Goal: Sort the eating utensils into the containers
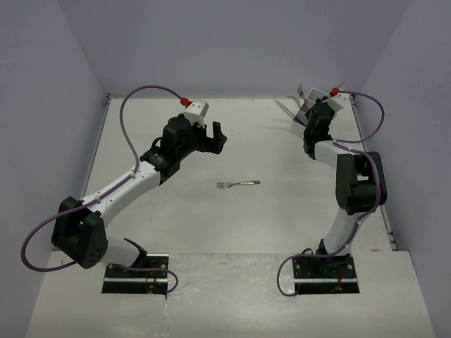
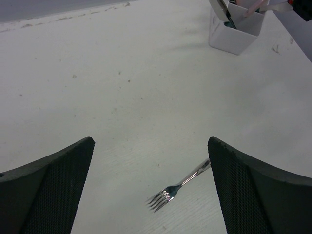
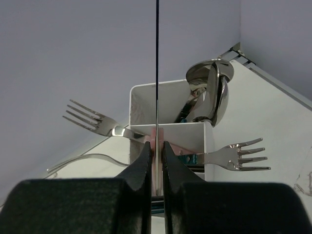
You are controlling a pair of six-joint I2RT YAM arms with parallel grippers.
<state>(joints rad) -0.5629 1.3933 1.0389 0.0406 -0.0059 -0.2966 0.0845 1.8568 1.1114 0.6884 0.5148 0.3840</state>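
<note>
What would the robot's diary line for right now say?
left gripper: open, near fork on table | right gripper: shut on pink-handled utensil at bin | sorting: unfinished

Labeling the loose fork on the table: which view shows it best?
Left wrist: fork close, tines clear, handle end hidden by a finger. Top external shows it whole but tiny. Right wrist misses it.

Shiny polished metal on the fork (image 1: 238, 184). Smooth white plastic on the bin (image 3: 185, 132). Matt, lightly speckled white on the surface (image 2: 122, 97).
</note>
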